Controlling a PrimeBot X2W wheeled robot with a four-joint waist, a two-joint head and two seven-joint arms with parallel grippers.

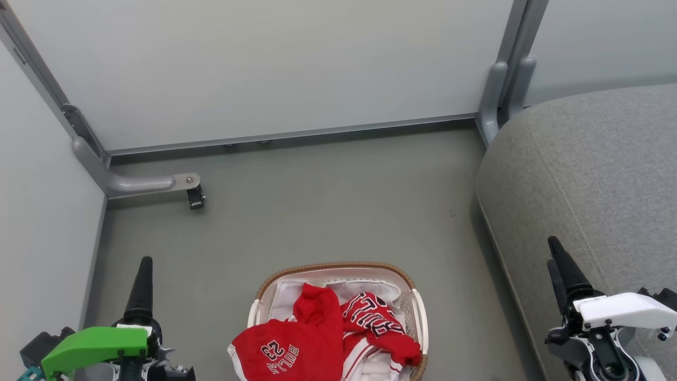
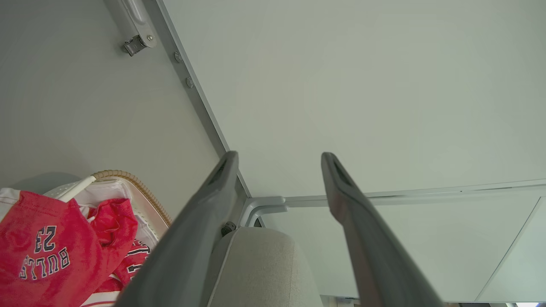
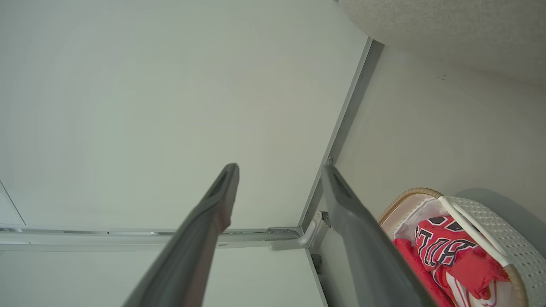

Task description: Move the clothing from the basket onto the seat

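"Where is the clothing (image 1: 309,338)?"

"The red clothing is in the basket (image 1: 338,266), at the bottom middle of the head view. One red piece with "23" hangs over the basket's left edge. The basket stands on the grey floor (image 1: 317,201)."

"Where is the seat (image 1: 592,174)?"

"The big grey seat is on the right side, near the basket but not touching it."

"What about the grippers?"

"The left gripper (image 2: 279,157), at the lower left, is spread wide and holds nothing. The right gripper (image 3: 280,167), at the lower right by the seat, is wide apart and empty too."
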